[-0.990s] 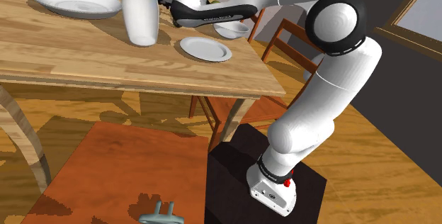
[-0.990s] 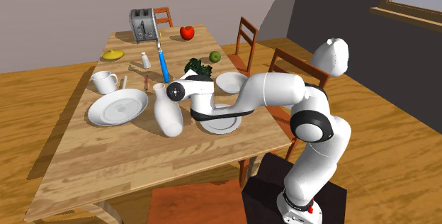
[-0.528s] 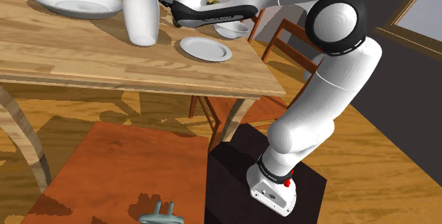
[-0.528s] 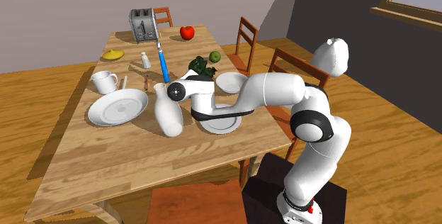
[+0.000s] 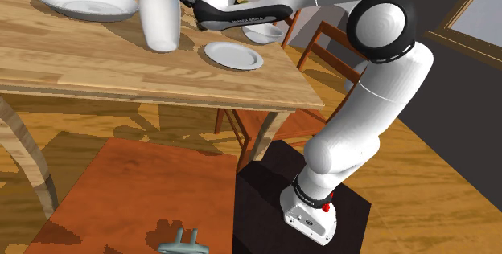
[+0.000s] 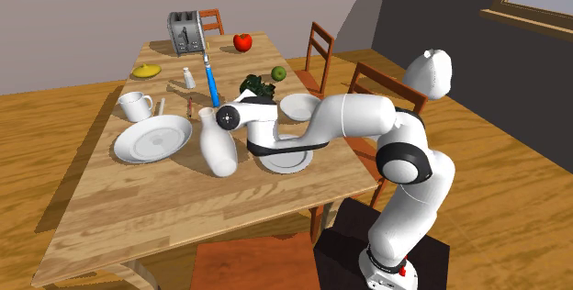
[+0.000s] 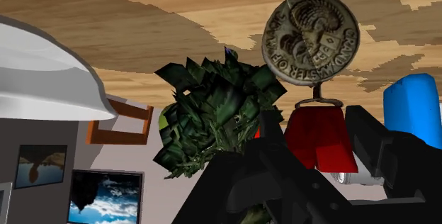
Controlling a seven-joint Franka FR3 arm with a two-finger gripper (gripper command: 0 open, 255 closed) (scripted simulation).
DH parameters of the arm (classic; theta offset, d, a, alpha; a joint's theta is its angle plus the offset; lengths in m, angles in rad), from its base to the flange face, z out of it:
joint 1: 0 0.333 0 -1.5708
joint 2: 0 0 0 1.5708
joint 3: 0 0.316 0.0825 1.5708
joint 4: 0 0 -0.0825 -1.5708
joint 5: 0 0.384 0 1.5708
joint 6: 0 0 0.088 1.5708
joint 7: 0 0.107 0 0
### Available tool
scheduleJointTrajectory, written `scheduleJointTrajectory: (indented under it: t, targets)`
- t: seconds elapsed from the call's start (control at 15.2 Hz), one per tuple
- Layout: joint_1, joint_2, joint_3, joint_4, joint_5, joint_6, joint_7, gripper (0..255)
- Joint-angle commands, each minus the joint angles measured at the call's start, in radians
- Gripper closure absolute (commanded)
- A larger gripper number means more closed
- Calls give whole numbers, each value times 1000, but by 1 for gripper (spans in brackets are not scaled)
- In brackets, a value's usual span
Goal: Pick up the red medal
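The medal has a bronze disc [image 7: 310, 40] with raised lettering, hanging on a short red ribbon [image 7: 319, 137]. My gripper [image 7: 319, 143] is shut on that ribbon, with a black finger [image 7: 273, 136] pressed against each side of it and the disc standing past the fingertips. A dark green leafy clump [image 7: 212, 113] lies right beside the medal. In the shoulder view my black hand [image 5: 241, 13] hovers low over the wooden table [image 5: 121, 67], beyond the small plate.
Around the hand stand a tall white bottle [image 6: 218, 146], a small plate [image 6: 286, 158], a white bowl [image 6: 299, 106] and a blue-handled tool [image 6: 211, 82]. A large plate [image 6: 151, 138], a mug [image 6: 135, 105] and a toaster [image 6: 185, 32] sit farther off. Chairs line the table's right side.
The black hand has stayed in place above the table. The bottle, plates and bowl stay where they were.
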Motion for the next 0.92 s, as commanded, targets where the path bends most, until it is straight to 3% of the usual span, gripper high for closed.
scheduleJointTrajectory:
  t: [0.0, 0.86]
  targets:
    - [1, -1, 2, 17, 11, -11, -21, 255]
    - [7, -4, 9, 141, 67, -83, -138, 255]
